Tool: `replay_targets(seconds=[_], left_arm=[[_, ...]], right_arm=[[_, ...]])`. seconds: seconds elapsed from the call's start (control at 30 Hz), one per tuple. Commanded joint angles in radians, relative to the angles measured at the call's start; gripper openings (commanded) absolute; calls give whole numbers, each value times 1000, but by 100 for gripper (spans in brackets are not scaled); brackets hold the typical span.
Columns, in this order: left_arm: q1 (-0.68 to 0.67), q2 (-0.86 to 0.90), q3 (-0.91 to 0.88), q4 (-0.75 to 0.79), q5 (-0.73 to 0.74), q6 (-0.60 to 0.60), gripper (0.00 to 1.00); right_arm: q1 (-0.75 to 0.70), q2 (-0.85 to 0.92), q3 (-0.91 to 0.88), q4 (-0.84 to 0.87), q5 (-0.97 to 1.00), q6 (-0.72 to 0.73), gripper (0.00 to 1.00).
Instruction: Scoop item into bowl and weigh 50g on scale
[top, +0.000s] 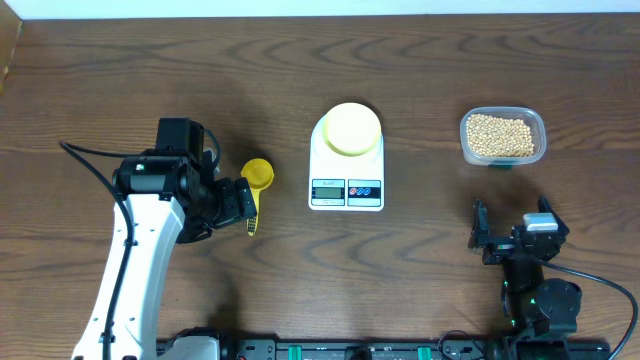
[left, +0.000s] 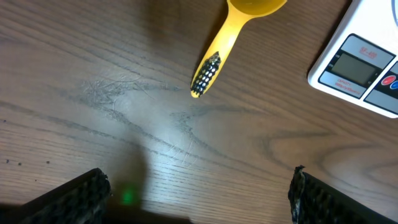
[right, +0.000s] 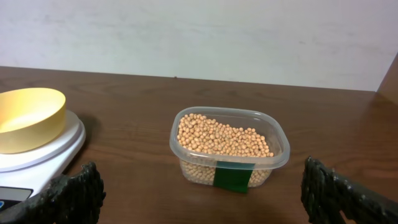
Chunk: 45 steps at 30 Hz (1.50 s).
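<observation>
I've got the left gripper wide open just short of the yellow scoop handle; right gripper wide too, tub of soybeans dead ahead.

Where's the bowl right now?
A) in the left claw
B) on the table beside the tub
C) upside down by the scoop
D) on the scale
D: the bowl sits upright on the platform of the scale, just behind its display.

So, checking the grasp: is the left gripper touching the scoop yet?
Apart. Left wrist view shows bare table between the open left gripper and the scoop.
</observation>
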Motion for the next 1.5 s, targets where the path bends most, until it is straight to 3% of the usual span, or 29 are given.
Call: replay_targets(seconds=[0.0,1.47], left_arm=[[3,8,-2,11,-14,-9,94],[3,25,-2,93,-14,-9,94]], right_arm=[[-6,-4,-2,-5,2,-12,99],[-6,-4,-2,-5,2,-12,99]])
